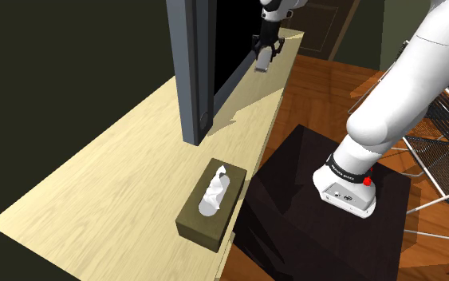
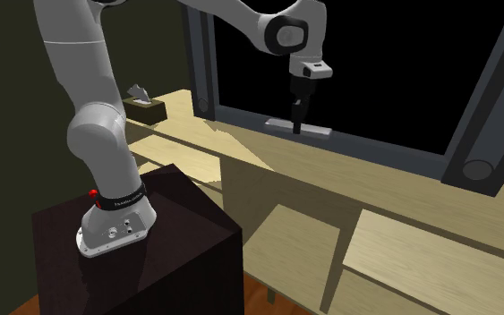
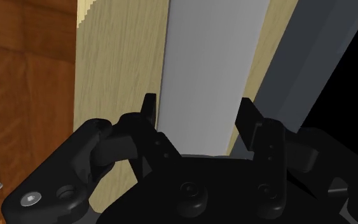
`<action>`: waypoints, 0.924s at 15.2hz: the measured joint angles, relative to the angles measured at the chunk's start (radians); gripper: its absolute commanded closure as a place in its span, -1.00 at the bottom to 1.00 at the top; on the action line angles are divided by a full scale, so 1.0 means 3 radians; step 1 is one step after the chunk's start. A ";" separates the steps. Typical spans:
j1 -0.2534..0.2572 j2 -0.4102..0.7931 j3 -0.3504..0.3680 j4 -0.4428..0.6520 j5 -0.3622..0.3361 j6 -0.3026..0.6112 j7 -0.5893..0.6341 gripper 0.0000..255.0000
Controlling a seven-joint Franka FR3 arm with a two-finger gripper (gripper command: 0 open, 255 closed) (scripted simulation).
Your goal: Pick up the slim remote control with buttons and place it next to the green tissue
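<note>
Pale wooden table (image 1: 95,176): slim grey slab remote (image 2: 300,131) lies beside dark frame (image 1: 191,72), well apart from olive-green tissue box (image 1: 213,203). Black end effector (image 3: 199,109) spread astride remote; off-centre squeeze may twist it loose.

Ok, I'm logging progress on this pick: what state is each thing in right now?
grey remote control: lying flat on the wooden table beside the television
gripper: right over the remote, grip unclear
green tissue box: upright, white tissue sticking out
television: screen black
</note>
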 measured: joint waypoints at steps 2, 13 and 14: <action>0.0003 -0.0028 0.0003 0.0055 -0.0002 -0.0083 0.0005 1.00; 0.0003 -0.0162 0.0003 0.0391 -0.0007 -0.0552 -0.0002 1.00; 0.0002 -0.0162 0.0002 0.0443 -0.0007 -0.0604 -0.0005 1.00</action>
